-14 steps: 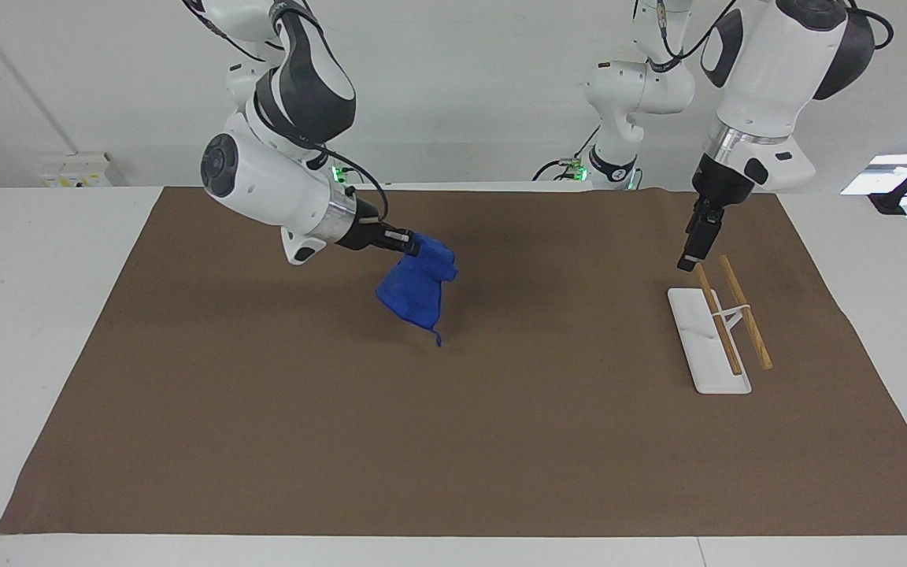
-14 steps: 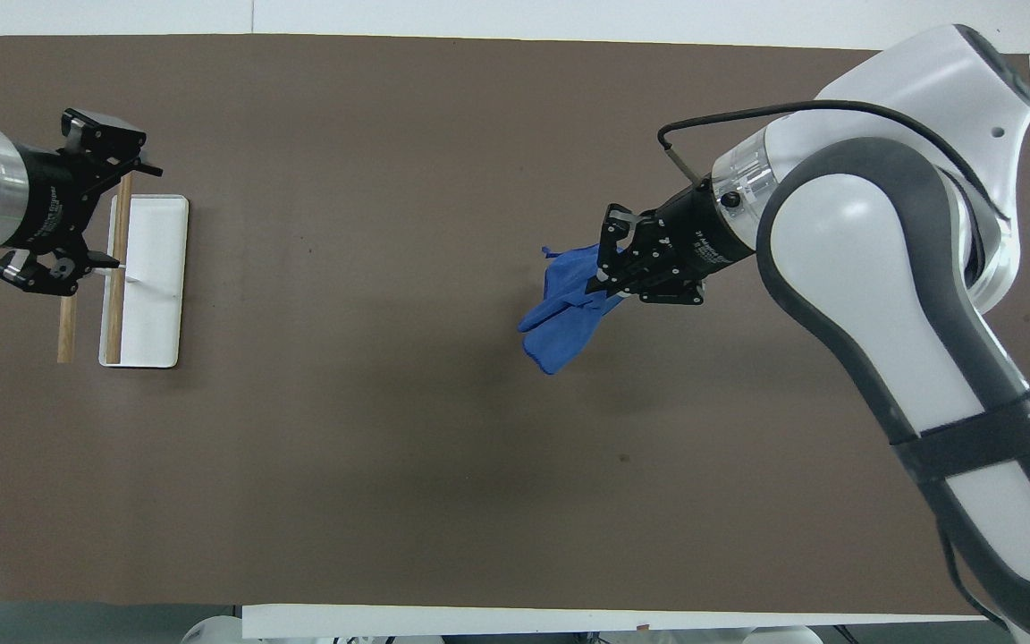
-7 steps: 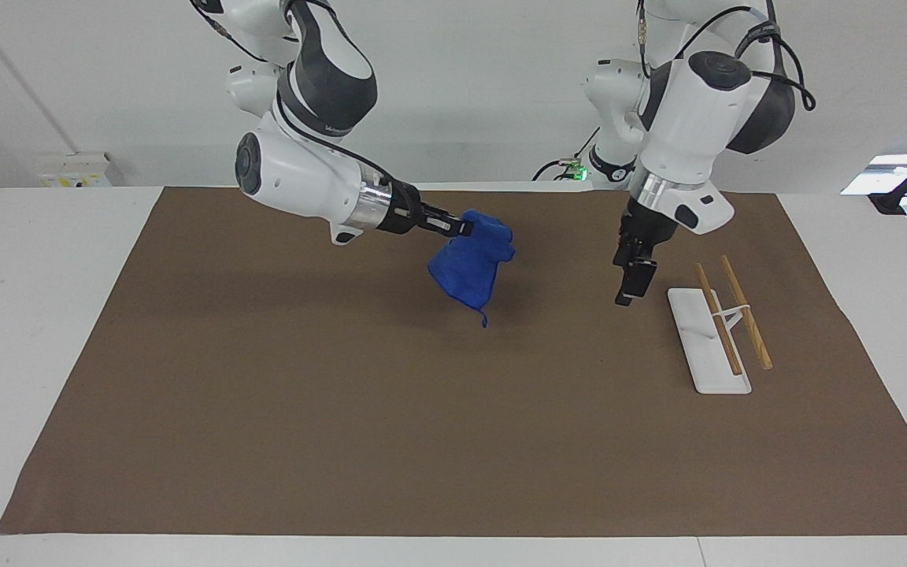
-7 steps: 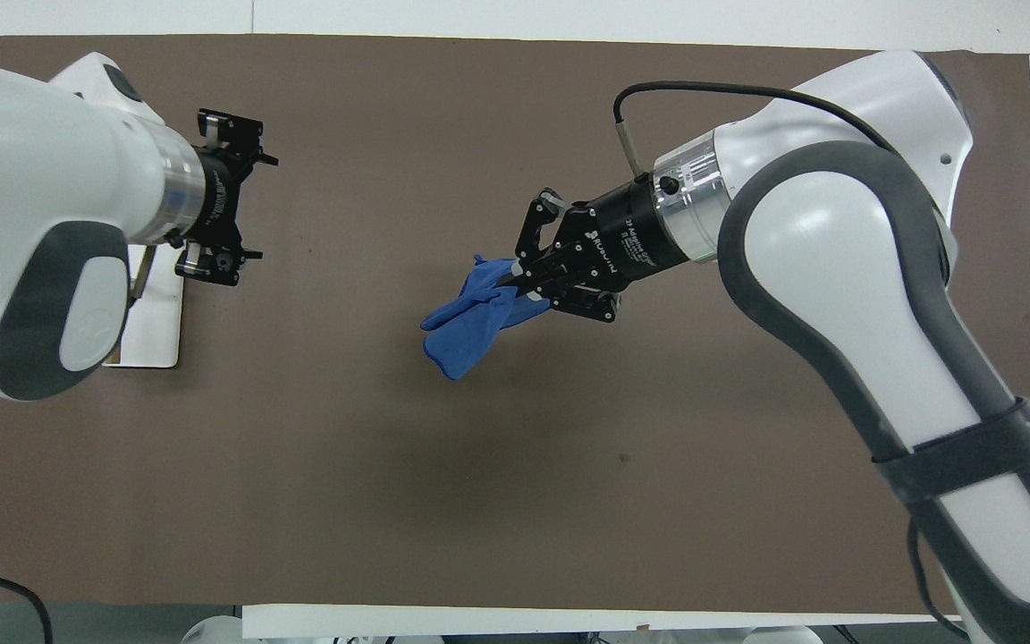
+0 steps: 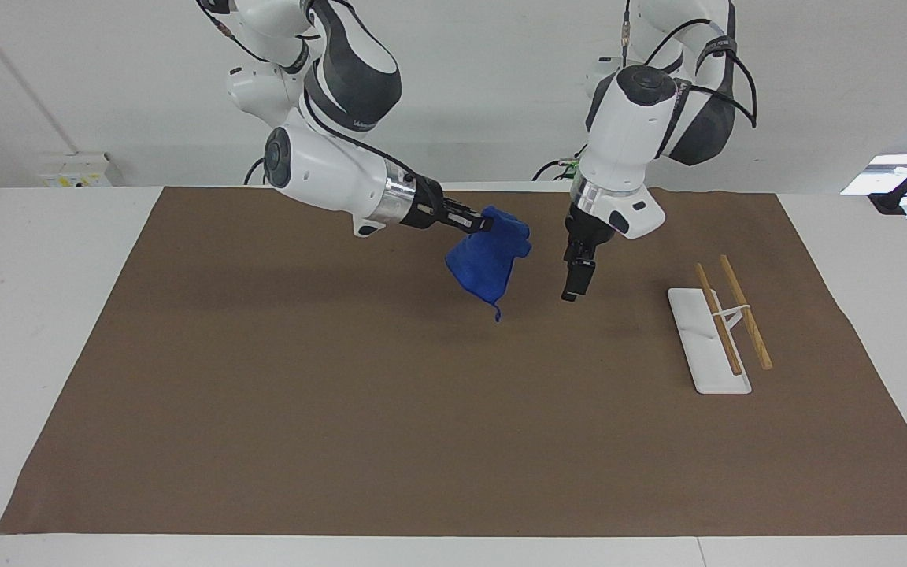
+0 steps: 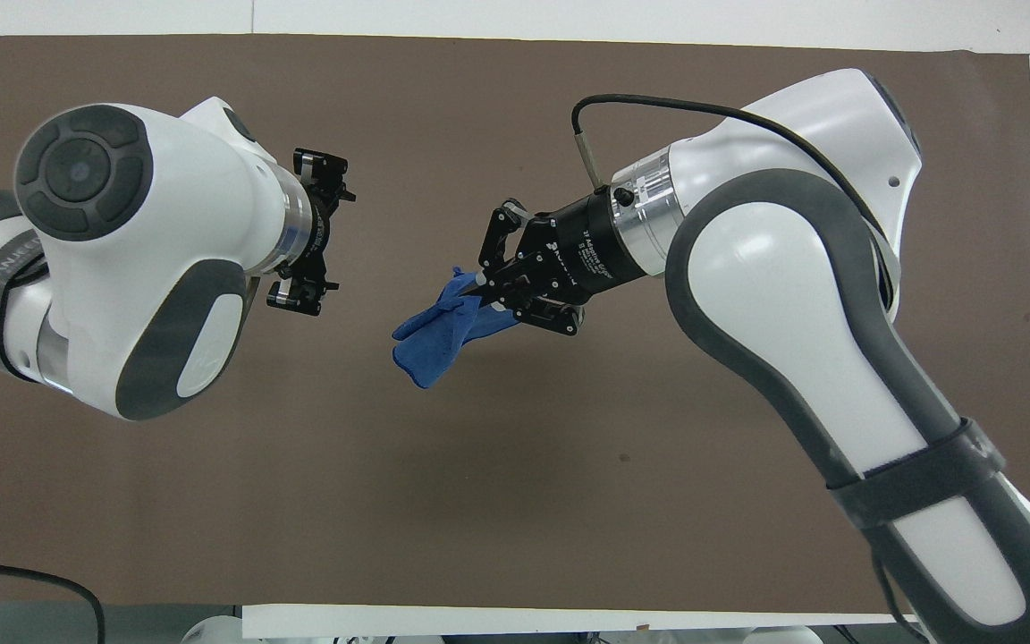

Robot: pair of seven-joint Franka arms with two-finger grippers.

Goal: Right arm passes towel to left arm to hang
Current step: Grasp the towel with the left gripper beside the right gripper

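Holding the towel (image 5: pixel 491 262) up over the middle of the brown mat (image 5: pixel 264 409), the right claw (image 5: pixel 482 224) faces the left claw (image 5: pixel 573 293).

Nearest the robots, the right claw reaches out slanting down from the right arm (image 5: pixel 327 169), its fingers clamped on the top edge of the blue towel, which hangs bunched below and just past the fingertips, clear of the mat, with a small loop dangling at its lowest corner. Beside the towel, toward the left arm's end, the left claw points down from the left arm (image 5: pixel 627 118), near the cloth but apart from it, its fingers spread apart in the overhead view (image 6: pixel 305 234). Well past the left claw toward that same end, a white rack (image 5: pixel 707 340) with two wooden rods (image 5: pixel 746 312) sits on the mat.
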